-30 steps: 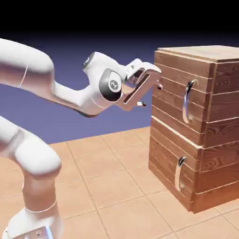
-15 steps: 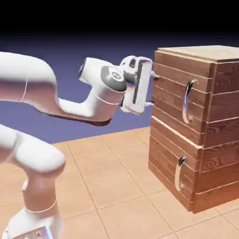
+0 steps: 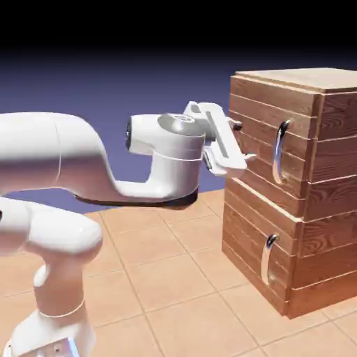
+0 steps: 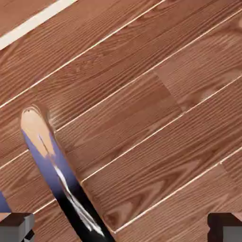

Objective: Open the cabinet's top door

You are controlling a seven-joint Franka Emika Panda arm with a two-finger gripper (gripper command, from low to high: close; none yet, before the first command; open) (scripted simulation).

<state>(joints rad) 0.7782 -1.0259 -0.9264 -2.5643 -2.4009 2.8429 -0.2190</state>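
Cabinet (image 3: 300, 188): top door (image 3: 268, 157) is shut; our gripper (image 3: 240, 143), jaws wide, empty, nears its handle (image 3: 280, 150); grasping and pulling remain.

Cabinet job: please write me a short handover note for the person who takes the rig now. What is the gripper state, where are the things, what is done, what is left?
Gripper: open, holds nothing, facing the cabinet front, close to it.
Top door: looks shut, flush with the front. Its handle is untouched; in the hand view it lies toward the left finger, not yet centred between the fingers.
Done: approach to the door.
Left: centre the fingers on the handle, close, pull the door open.
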